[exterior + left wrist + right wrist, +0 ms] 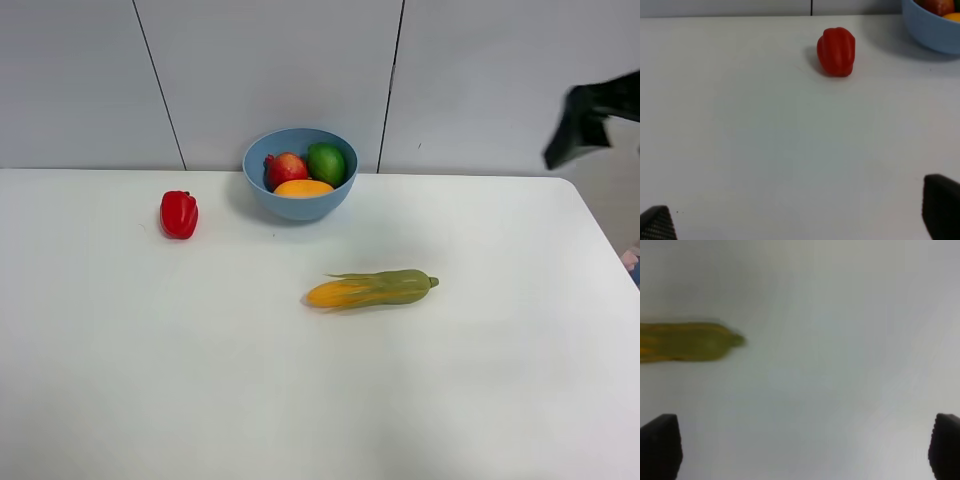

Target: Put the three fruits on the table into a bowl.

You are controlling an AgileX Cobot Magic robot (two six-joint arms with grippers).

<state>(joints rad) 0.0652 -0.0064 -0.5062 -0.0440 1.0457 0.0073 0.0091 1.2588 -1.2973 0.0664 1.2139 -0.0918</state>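
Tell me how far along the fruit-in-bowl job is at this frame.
It looks done: pomegranate, lime and mango all sit in the bowl. Both claws, left and right, are open and empty. Only the pepper and corn remain on the table.

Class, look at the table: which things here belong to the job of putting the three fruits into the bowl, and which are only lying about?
Belong to the job:
pomegranate, in the bowl
lime, in the bowl
mango, in the bowl
light-blue bowl

Just lying about:
red bell pepper, left of the bowl on the table
corn cob, in front of the bowl
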